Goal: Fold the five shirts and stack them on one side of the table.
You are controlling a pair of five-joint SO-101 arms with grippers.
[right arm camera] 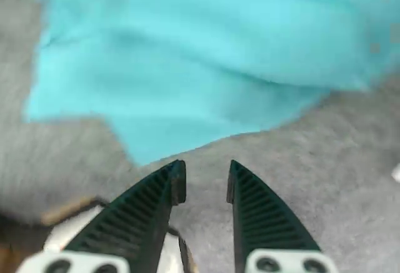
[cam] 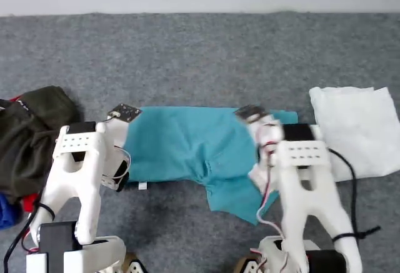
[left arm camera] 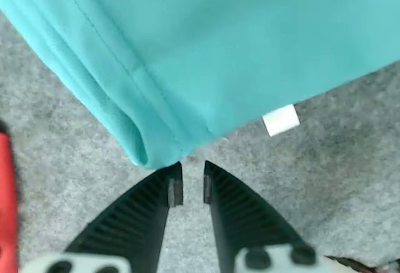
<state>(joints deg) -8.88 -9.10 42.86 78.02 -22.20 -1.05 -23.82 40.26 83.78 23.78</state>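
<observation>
A teal shirt (cam: 187,145) lies partly folded across the middle of the grey table, a loose flap hanging toward the near edge. My left gripper (left arm camera: 189,182) hovers just off the shirt's folded near-left corner (left arm camera: 150,151), fingers a little apart with nothing between them; a small white tag (left arm camera: 280,120) sticks out of the hem nearby. My right gripper (right arm camera: 206,182) is open and empty above bare carpet, just short of the teal shirt's edge (right arm camera: 187,98). In the high view the left gripper (cam: 120,174) and right gripper (cam: 259,174) flank the shirt.
A folded white shirt (cam: 355,129) lies at the right side. A heap of dark olive, red and blue clothes (cam: 28,145) sits at the left edge; a red strip (left arm camera: 6,204) shows beside my left gripper. Open carpet (cam: 200,54) stretches behind the shirt.
</observation>
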